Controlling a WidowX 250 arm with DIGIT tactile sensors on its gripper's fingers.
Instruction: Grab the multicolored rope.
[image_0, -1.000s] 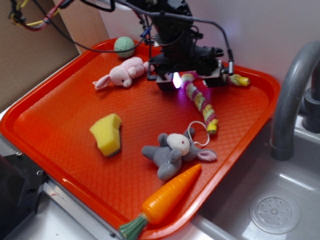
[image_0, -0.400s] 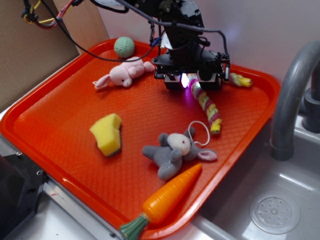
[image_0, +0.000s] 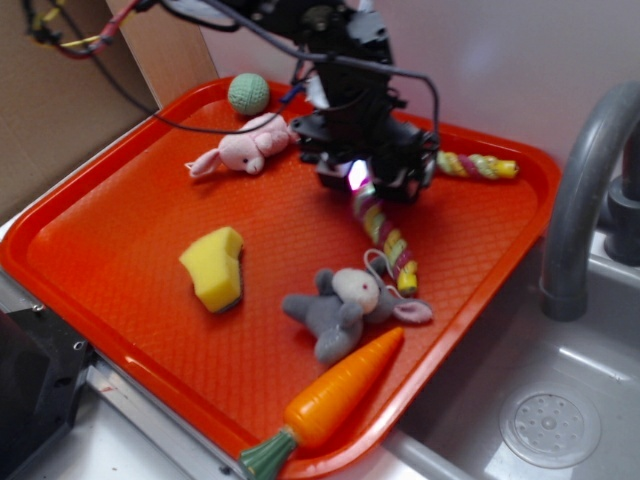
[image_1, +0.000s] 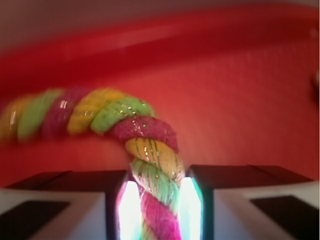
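Where the hand (image_0: 368, 183) clamps | multicolored rope (image_1: 150, 165) sits pinched between both fingers (near its bend)

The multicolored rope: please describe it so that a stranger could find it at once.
Look at the orange tray, at its far side near the faucet. The multicolored rope is under the gripper, clamped between its fingers. Only it is twisted pink, yellow and green, unlike the plush toys.
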